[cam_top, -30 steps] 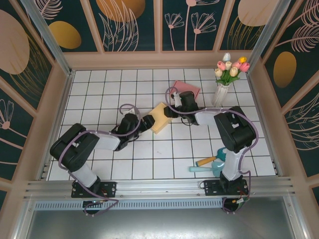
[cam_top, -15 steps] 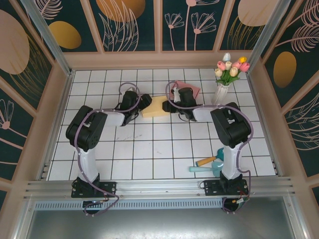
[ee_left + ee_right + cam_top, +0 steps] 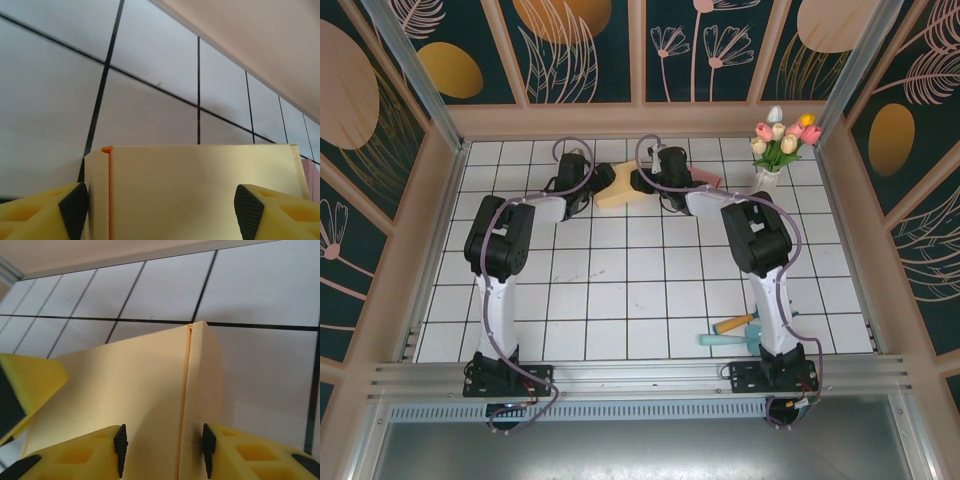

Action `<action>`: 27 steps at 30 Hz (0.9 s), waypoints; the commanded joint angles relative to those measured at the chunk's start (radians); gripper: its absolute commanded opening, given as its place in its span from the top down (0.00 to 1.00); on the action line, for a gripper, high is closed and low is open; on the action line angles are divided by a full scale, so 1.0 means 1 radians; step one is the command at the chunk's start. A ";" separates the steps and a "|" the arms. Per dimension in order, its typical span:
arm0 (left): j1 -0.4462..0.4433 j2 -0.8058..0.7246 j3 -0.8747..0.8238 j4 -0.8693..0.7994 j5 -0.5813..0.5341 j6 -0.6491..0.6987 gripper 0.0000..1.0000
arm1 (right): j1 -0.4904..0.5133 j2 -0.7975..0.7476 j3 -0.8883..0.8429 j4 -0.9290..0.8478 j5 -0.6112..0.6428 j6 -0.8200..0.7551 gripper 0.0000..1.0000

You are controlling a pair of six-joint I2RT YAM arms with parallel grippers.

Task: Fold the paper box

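The paper box (image 3: 618, 189) is a pale yellow folded card with an orange seam, held between my two grippers at the far middle of the table. My left gripper (image 3: 597, 186) is at its left end and my right gripper (image 3: 642, 183) at its right end. In the left wrist view the box (image 3: 170, 185) reaches past the right pad. The left gripper (image 3: 161, 205) stands wide open, its left pad against the box's edge. In the right wrist view the right gripper (image 3: 163, 445) is part open at the box (image 3: 140, 380), its pads on either side of the seam.
A pink sheet (image 3: 709, 177) lies just behind the right arm. A vase of tulips (image 3: 766, 180) stands at the back right. A wooden-handled tool with a teal head (image 3: 738, 328) lies near the right arm's base. The back wall rises just beyond the box.
Both arms have stretched toward the back wall. The box went with them from the middle of the table to the far rows of tiles. The jaws look unchanged.
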 commanded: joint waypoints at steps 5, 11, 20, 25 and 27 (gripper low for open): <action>-0.011 0.074 0.133 -0.085 0.039 0.089 0.22 | 0.010 0.037 0.069 -0.120 0.163 0.029 0.52; -0.011 0.058 0.077 -0.044 0.063 0.077 0.21 | 0.014 -0.003 0.010 -0.150 0.186 0.064 0.52; -0.011 0.013 0.032 -0.040 0.067 0.080 0.20 | 0.044 -0.094 -0.109 -0.117 0.170 0.079 0.52; -0.011 -0.017 0.040 -0.064 0.054 0.085 0.20 | 0.044 -0.107 -0.099 -0.123 0.170 0.078 0.51; -0.012 -0.037 0.037 -0.080 0.035 0.092 0.20 | 0.044 -0.113 -0.090 -0.135 0.173 0.073 0.51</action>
